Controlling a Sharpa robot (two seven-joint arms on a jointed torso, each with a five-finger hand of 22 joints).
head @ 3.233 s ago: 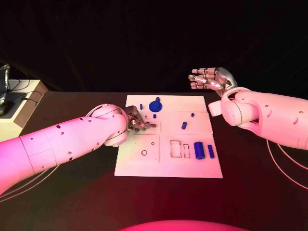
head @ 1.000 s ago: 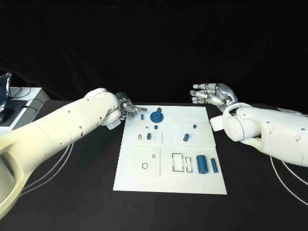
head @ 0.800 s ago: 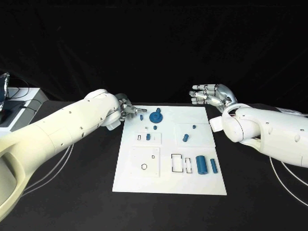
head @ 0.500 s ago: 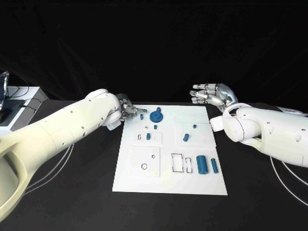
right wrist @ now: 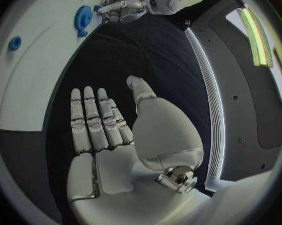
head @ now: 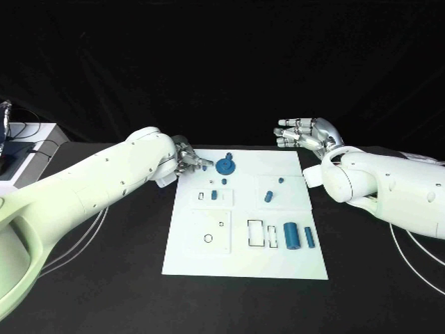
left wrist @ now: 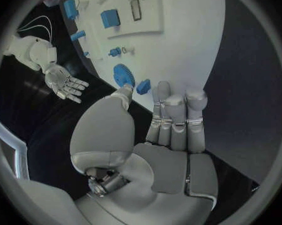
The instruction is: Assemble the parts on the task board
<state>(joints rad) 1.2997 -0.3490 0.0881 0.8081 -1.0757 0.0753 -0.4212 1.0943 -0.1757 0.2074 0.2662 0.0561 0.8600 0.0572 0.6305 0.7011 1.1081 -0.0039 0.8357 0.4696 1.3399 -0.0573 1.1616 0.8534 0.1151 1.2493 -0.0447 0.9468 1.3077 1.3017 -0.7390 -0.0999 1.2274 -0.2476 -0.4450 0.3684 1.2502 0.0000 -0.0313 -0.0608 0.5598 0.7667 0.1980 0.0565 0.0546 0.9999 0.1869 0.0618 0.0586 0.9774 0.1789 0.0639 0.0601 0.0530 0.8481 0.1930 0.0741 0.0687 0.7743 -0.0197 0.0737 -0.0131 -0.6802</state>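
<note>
We counted one white task board (head: 245, 261) and two silver hands. On the board we made out one blue gear (head: 226, 166) and several blue cylinders (head: 292, 235).

No legible text (anywhere)

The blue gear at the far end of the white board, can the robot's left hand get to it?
Probably yes. The left hand hovers beside the blue gear, with nothing between them but a small blue piece at its fingertips.
</note>
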